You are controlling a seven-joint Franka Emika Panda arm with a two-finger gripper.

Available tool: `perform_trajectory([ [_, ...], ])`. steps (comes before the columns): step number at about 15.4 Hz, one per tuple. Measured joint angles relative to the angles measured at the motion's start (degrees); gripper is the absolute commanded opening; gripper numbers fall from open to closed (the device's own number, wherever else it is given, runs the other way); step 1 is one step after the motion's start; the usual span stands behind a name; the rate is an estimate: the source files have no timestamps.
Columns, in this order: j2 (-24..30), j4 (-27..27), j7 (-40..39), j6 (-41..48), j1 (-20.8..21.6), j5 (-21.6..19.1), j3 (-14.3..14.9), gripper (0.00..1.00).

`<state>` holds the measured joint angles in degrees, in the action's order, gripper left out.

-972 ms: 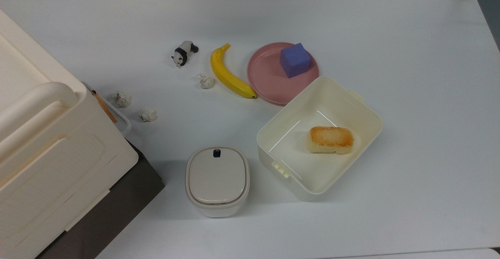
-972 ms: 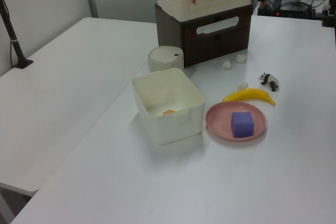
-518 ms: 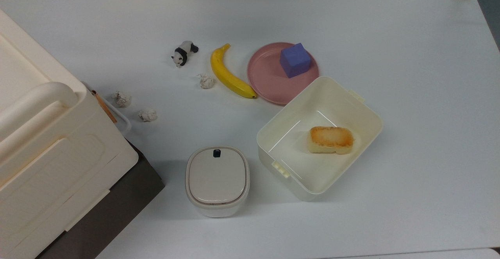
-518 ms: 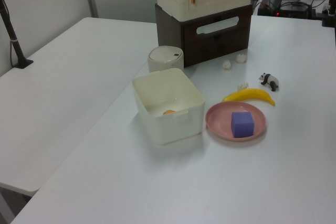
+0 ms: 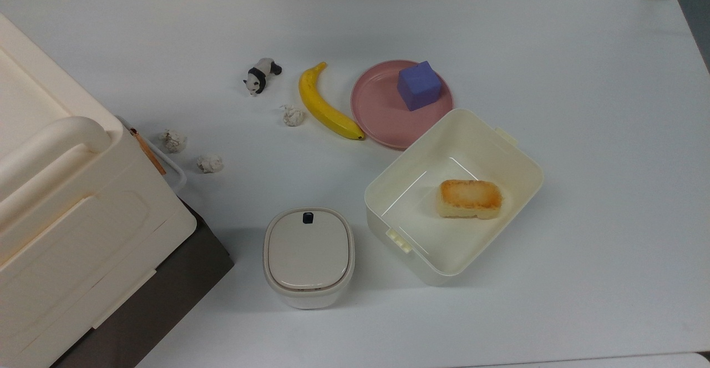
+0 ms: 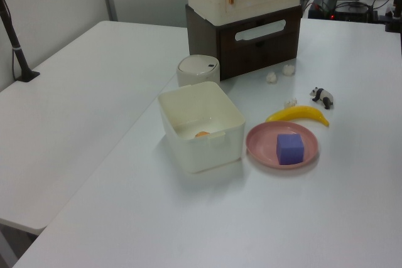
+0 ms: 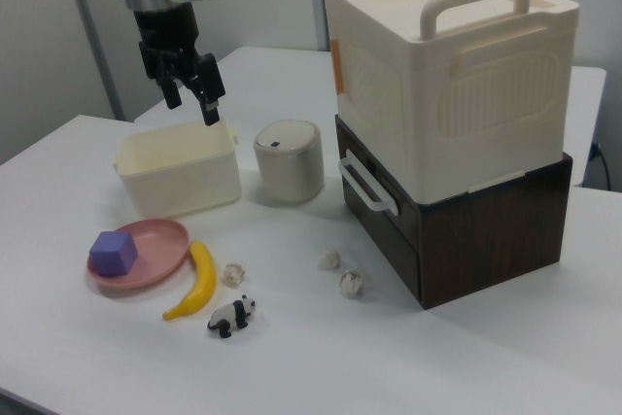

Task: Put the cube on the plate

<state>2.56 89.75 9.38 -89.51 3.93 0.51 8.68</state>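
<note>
The cube (image 5: 419,85) sits on the plate (image 5: 377,114), just beside the banana (image 5: 324,105), while the right view shows the claw (image 7: 190,96) high above the cream box (image 7: 179,171), fingers spread and empty, well apart from the plate.

The cube (image 5: 419,85) is a matte blue-purple block that sits flat on the plate (image 5: 380,112), off centre and close to the plate's rim on the top view's upper right. The plate is round, shallow and pink with a raised rim, lying flat on the white table (image 5: 582,135), nearer the table's far edge in the top view than its near one.
</note>
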Motion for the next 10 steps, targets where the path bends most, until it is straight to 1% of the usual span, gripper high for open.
perform_trajectory([
  [4,0.0,-0.3,-2.5,0.0,0.0,0.0,0.6,1.00],
  [8,0.0,-0.3,-6.9,0.0,0.0,0.0,0.6,1.00],
  [10,0.0,-0.3,-7.4,0.0,0.0,-0.1,0.6,1.00],
])
